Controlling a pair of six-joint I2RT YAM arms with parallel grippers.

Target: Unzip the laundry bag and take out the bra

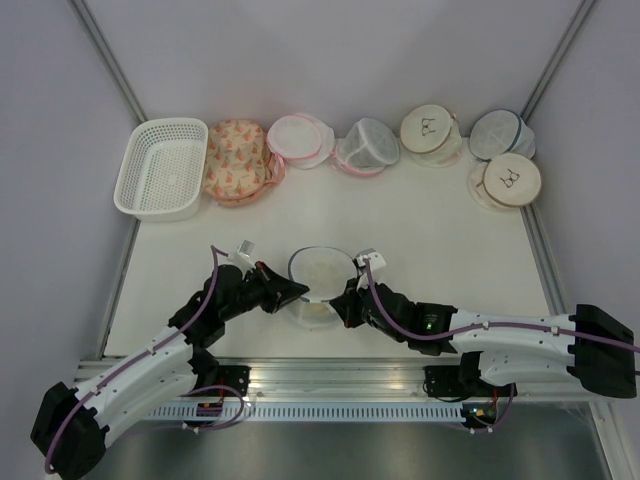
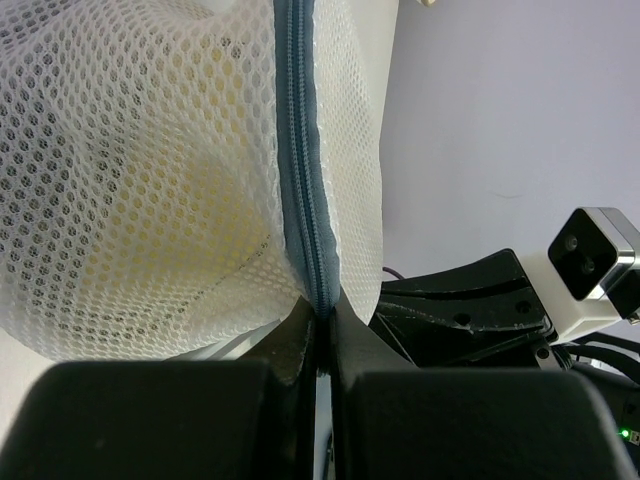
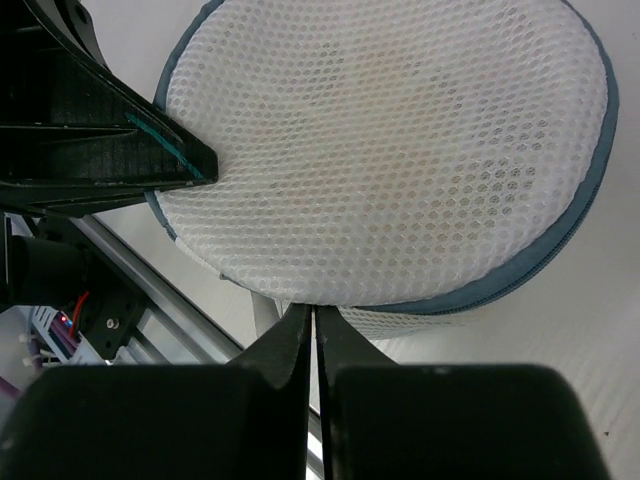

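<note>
Sitting near the front edge of the table (image 1: 430,250), between both arms: laundry bag (image 1: 322,270), a round white mesh drum w/ dark blue zip rim. Pale yellowish contents show thru the mesh, and the zip is closed where visible. The left arm (image 1: 150,370) and right arm (image 1: 500,335) reach inward low, wrists angled at the bag. The left gripper (image 2: 322,318) is clamped on the zip seam, bag's left side. The right gripper (image 3: 312,320) has its fingers pressed together, tips against the rim at the near-right edge; can't tell if anything's pinched. Far back: white basket (image 1: 160,168) + a row of other bags (image 1: 432,130).
</note>
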